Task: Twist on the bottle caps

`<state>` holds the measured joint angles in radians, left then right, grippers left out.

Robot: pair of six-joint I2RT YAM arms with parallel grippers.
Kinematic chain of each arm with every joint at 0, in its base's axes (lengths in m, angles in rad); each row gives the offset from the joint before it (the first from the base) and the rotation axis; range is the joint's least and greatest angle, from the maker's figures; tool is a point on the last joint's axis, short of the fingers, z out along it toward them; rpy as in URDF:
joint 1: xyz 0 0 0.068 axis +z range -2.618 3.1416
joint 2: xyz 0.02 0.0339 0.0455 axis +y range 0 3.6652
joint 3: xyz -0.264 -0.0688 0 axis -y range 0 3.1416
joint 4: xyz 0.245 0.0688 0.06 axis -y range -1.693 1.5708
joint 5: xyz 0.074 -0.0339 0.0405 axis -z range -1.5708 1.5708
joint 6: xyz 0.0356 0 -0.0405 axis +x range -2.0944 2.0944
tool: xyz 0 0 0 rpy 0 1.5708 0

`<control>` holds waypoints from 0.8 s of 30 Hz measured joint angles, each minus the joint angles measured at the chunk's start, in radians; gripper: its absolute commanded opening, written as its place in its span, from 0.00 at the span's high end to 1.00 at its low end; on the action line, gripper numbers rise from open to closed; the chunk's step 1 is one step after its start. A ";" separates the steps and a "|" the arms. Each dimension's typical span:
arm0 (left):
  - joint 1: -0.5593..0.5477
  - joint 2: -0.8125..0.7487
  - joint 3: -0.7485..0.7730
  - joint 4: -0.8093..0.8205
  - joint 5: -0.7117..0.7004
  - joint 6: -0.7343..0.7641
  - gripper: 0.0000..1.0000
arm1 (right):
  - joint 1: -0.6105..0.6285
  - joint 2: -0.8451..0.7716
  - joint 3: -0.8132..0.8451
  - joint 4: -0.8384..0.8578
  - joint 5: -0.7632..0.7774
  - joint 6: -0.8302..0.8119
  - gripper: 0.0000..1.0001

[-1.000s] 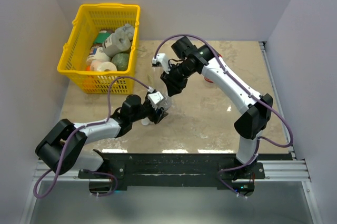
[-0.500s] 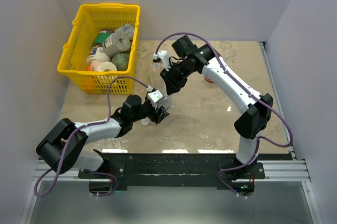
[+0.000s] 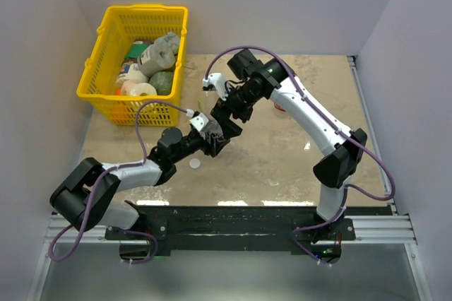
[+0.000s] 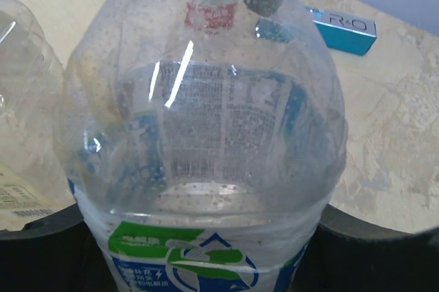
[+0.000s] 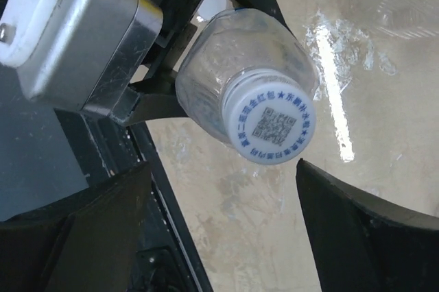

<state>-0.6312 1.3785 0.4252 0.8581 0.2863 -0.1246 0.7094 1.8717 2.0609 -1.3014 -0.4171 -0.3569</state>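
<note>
A loose cap [image 3: 194, 163] is seen lying on the near surface [image 3: 282, 167]. Just beyond it, the bottle [image 4: 206, 134] is pinched by the left end effector [image 3: 213, 140]. The cap [image 5: 269, 125] on its neck is straddled by the spread right end effector [image 3: 228, 122], seemingly untouched. If the cap is seated crooked, cross-threading is risked. The thin bottle could also be spun in its grip once torque is applied.

The top view looks steeply down from behind the arm bases over the whole bench [image 3: 282, 152]. The left wrist camera faces the blue-labelled bottle [image 4: 206, 134] side-on, very close. The right wrist camera looks down on its cap [image 5: 269, 125] (same bottle).
</note>
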 measured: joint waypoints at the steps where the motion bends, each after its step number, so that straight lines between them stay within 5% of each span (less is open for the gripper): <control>1: 0.000 0.004 0.000 0.014 0.000 -0.006 1.00 | 0.001 -0.002 0.006 -0.007 0.005 -0.006 0.01; 12: 0.008 0.018 0.000 0.040 0.109 0.001 1.00 | -0.026 -0.361 -0.196 0.011 0.046 -0.210 0.07; 18: 0.010 0.000 0.023 -0.050 0.387 0.151 1.00 | -0.036 -0.542 -0.263 0.105 0.000 -0.614 0.32; 24: 0.009 0.000 0.145 -0.279 0.559 0.358 1.00 | 0.003 -0.500 -0.270 0.019 -0.055 -1.050 0.36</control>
<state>-0.6220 1.3788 0.5701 0.5789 0.8452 0.2337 0.7128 1.3720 1.7912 -1.2823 -0.4725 -1.4071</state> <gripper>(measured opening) 0.680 0.639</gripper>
